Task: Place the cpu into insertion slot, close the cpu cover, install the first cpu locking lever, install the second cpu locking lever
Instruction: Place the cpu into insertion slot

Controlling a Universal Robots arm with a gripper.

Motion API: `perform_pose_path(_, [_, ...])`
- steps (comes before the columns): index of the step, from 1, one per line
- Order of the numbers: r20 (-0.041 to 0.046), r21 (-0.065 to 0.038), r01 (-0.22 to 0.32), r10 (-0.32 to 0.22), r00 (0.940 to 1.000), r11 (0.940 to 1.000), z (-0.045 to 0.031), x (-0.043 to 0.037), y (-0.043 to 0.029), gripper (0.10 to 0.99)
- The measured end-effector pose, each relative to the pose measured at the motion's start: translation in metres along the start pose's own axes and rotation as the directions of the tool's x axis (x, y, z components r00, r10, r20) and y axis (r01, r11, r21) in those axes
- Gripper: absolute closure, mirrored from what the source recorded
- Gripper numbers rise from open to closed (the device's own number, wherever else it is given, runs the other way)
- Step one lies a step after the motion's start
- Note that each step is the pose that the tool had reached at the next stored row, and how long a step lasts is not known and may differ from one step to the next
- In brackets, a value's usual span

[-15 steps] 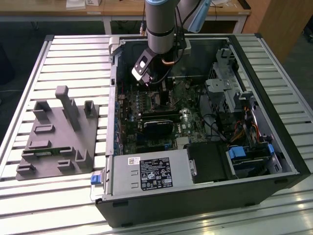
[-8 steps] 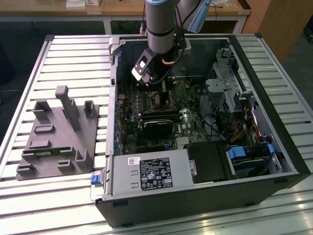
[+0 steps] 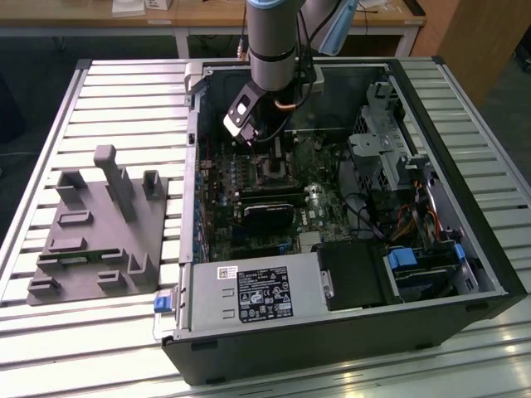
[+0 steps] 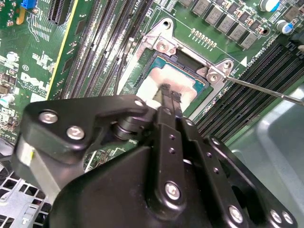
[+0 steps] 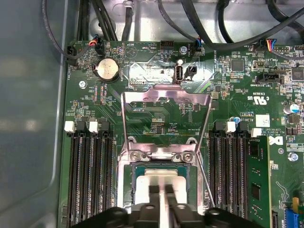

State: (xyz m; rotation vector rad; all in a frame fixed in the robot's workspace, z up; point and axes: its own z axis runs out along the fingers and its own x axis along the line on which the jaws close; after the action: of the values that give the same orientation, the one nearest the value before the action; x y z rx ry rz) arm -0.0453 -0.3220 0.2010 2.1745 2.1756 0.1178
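1. Squarely over the insertion slot (image 4: 161,45), the arm's gripper (image 5: 162,190) reaches down into an open computer case (image 3: 332,348) that lies on its side on a slatted metal table (image 3: 75,340).
2. Both wrist views show the gripper's two black fingers (image 5: 154,191) drawn close together with a sliver of gap between them and nothing clasped. Their tips sit over the middle of the chip, and whether they touch it cannot be told.
3. The cpu (image 5: 161,176) lies flat in the insertion slot, its pale metal face up and its green edge squared within the silver frame.
4. The cpu cover (image 5: 190,96) is not closed. The first wrist view shows it swung back on its hinge, with green board visible through its square window and a coin cell (image 5: 107,69) beyond it.
5. A thin wire locking lever (image 4: 266,90) sticks out from one screwed corner of the frame and lies unlatched across the long black memory slots (image 5: 90,180) that flank the socket.
6. In the exterior view the gripper (image 3: 275,153) hangs over the board near the middle of the case. A grey moulded fixture (image 3: 99,232) sits on the table at the exterior view's left, apart from the case.
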Motion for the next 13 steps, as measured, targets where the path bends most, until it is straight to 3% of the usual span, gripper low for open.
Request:
perform_pose_path(2, [0.0001,0.0,0.0,0.0,1.0,1.0,0.0,0.0,0.0,0.98])
perform_pose_path(13, [0.003,0.0,-0.029,0.029,0.9996,0.9996,0.0013,0.0003,-0.0001,0.98])
